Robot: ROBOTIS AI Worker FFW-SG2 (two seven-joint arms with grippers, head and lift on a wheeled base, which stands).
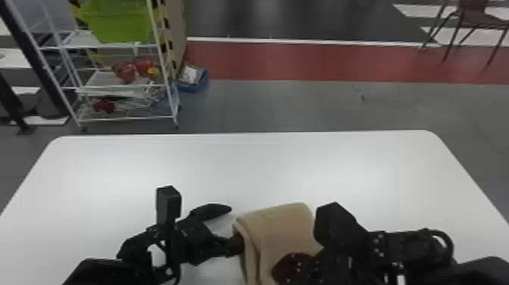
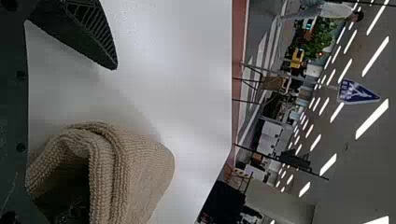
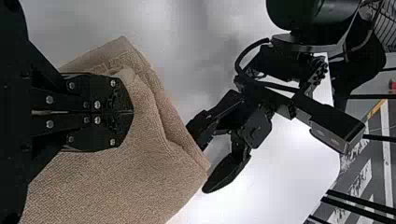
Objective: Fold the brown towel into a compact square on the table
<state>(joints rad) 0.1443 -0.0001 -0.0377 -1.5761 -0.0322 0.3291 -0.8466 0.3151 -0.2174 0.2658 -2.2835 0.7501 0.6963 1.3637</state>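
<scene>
White table point(image 1: 242, 163) | rack point(image 1: 110, 45) beyond | left tool point(image 1: 234, 226) spread wide, finger inside towel point(image 1: 280, 227) | right tool point(image 1: 299, 267) closed, hold unclear

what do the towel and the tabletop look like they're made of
The brown towel looks like woven cloth, probably cotton or a cotton blend, with a soft matte finish; its close nubby ribbing shows along the folded edges. The tabletop seems to be a smooth white laminate or plastic with a slight sheen, judging by the soft bright patches of light on it, though painted board is possible.
</scene>
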